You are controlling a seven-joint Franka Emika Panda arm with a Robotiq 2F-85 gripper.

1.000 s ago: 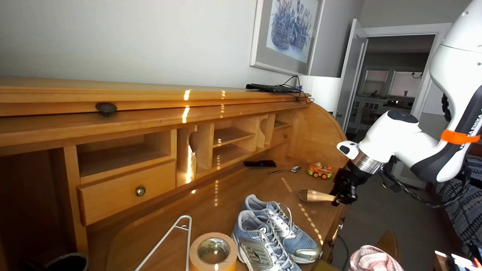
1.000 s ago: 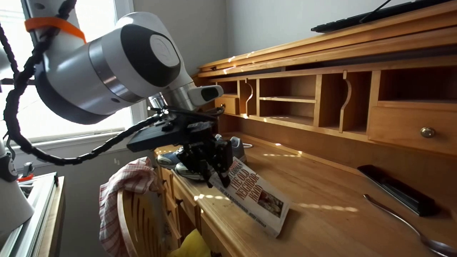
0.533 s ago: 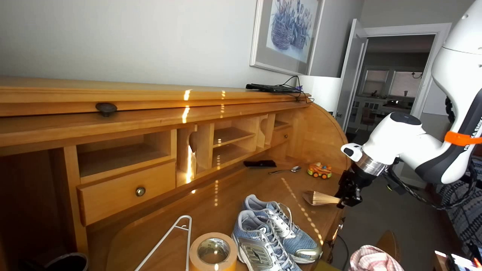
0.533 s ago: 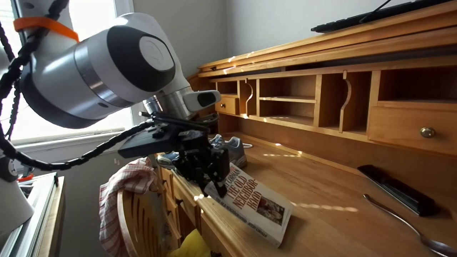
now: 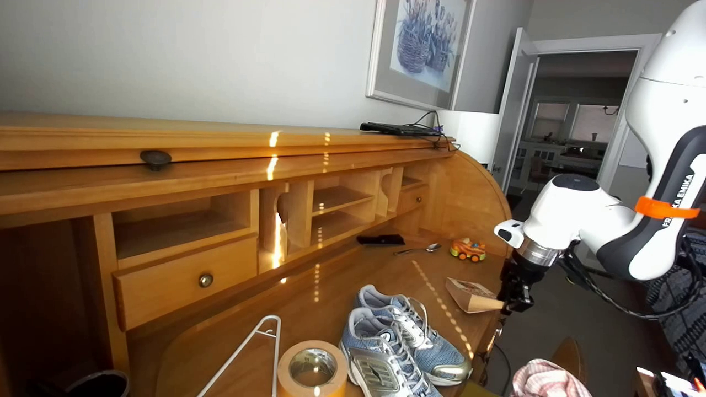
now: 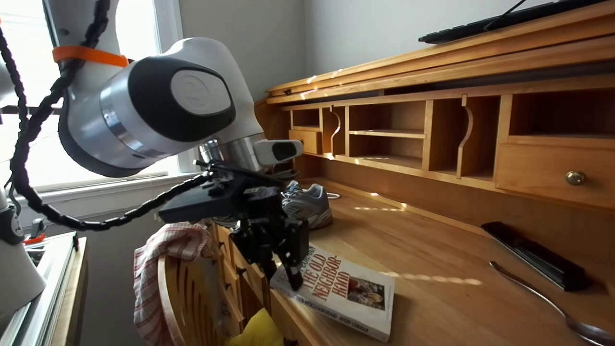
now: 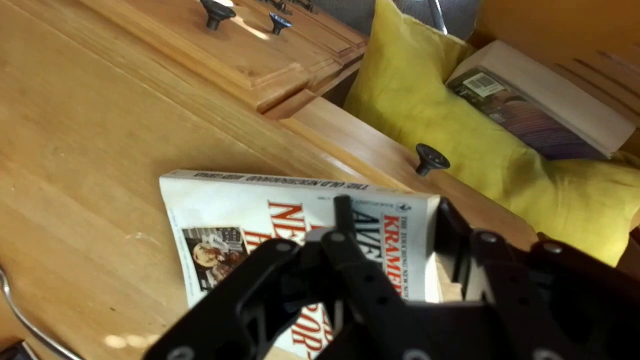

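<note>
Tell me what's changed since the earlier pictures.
The black hand has moved down, and the white paperback book with red lettering has tipped flatter toward the wooden desktop. Whether the grip loosened is unclear. The blue-and-silver running shoes, orange toy car and metal spoon stayed put.

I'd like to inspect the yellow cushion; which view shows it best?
The wrist view: the yellow cushion shows largest there, though a book hides part. Both exterior views catch only a small piece at the bottom.
</note>
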